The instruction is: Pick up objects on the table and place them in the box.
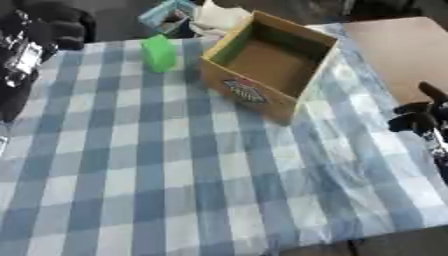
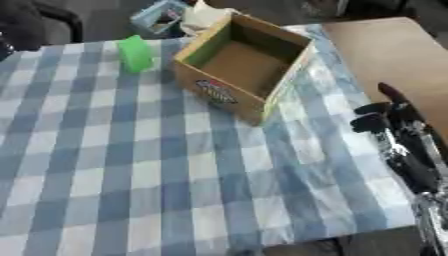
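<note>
— Where's the thing you're after?

— One green object (image 1: 158,53), standing on the counter (image 1: 131,165) just beside the box's left wall, at the far side of the checked cloth. It's the only loose item I can count on the cloth.

— And the box?

— One cardboard box (image 1: 267,62), open on top, sitting askew, and it looks empty inside (brown floor, nothing on it).

— So which step is this?

— The start of a pick, I'd judge. Nothing is held. My right hand (image 2: 389,117) hangs at the counter's right edge, well apart from the green object, fingers relaxed and pinching nothing. My left hand (image 1: 57,22) shows dark at the upper left corner; I cannot tell how it is set.

— Next move?

— Probably a reach to the green object, closing around it, then a lift over the box's near wall.
</note>
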`<state>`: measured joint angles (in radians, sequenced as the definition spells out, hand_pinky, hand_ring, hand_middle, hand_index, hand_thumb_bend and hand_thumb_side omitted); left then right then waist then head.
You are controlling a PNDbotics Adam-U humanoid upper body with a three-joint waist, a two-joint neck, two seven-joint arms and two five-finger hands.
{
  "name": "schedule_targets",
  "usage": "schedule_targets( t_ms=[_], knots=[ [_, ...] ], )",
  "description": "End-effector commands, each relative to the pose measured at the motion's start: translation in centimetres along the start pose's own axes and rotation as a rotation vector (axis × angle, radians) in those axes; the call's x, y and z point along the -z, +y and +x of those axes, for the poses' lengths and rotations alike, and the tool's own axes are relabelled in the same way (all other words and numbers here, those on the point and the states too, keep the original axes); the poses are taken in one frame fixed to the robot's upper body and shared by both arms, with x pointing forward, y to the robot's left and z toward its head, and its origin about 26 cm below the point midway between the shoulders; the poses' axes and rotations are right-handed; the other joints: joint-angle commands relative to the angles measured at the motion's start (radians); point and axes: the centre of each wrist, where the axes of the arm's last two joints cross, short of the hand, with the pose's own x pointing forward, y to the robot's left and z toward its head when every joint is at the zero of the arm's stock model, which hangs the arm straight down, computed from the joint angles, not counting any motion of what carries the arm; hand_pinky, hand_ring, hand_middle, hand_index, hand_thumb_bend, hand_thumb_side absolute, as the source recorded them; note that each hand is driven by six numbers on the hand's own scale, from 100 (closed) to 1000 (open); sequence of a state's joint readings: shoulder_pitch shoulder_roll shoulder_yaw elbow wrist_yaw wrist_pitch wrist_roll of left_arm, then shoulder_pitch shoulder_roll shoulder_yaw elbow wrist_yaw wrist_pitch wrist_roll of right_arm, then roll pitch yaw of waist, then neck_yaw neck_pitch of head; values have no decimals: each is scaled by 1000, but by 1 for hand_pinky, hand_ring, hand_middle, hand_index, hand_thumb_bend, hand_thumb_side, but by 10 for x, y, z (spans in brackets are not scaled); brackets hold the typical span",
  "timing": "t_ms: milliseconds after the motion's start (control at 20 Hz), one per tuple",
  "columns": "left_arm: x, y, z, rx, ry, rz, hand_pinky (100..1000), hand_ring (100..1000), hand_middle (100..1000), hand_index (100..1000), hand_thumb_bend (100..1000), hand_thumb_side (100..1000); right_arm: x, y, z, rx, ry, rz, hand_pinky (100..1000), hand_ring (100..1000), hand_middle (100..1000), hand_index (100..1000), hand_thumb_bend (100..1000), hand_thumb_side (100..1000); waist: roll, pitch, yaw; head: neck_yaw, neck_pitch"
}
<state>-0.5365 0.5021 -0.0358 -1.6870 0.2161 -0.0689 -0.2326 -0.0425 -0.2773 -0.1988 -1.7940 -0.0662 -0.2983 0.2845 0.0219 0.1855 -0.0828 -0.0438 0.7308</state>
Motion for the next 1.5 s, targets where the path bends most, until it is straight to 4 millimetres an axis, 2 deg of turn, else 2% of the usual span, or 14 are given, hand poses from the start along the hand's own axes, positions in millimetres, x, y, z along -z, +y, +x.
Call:
schedule_targets(
  t_ms=[50, 350, 550, 750, 1100, 1500],
  knots=[
    [12, 24, 7, 119, 31, 5, 782, 782, 759, 861, 100, 528, 3, -2, 5, -3, -22, 17, 645, 647, 667, 1000, 100, 593, -1, -17, -8, 15, 7],
    [38, 55, 13, 285, 107, -23, 799, 789, 775, 888, 100, 376, 5, 1, 5, 4, -25, 52, 645, 647, 666, 1000, 100, 593, 8, -21, -45, 41, 12],
    [57, 67, 16, 365, 176, -36, 792, 777, 769, 891, 100, 283, 6, 2, 4, 6, -26, 77, 645, 647, 665, 1000, 100, 592, 13, -21, -74, 56, 12],
    [72, 74, 12, 413, 241, -17, 786, 766, 760, 891, 100, 262, 8, 3, 5, 8, -33, 101, 646, 647, 665, 1000, 100, 591, 20, -20, -100, 75, 10],
    [80, 78, -16, 469, 332, 27, 778, 754, 749, 887, 100, 251, 14, 5, 7, 13, -53, 138, 646, 648, 665, 1000, 100, 590, 26, -12, -130, 127, 5],
    [69, 85, -56, 551, 453, 67, 777, 759, 761, 892, 100, 199, 18, 8, 9, 20, -70, 160, 646, 648, 664, 1000, 100, 590, 30, 2, -160, 162, -6]
  ],
)
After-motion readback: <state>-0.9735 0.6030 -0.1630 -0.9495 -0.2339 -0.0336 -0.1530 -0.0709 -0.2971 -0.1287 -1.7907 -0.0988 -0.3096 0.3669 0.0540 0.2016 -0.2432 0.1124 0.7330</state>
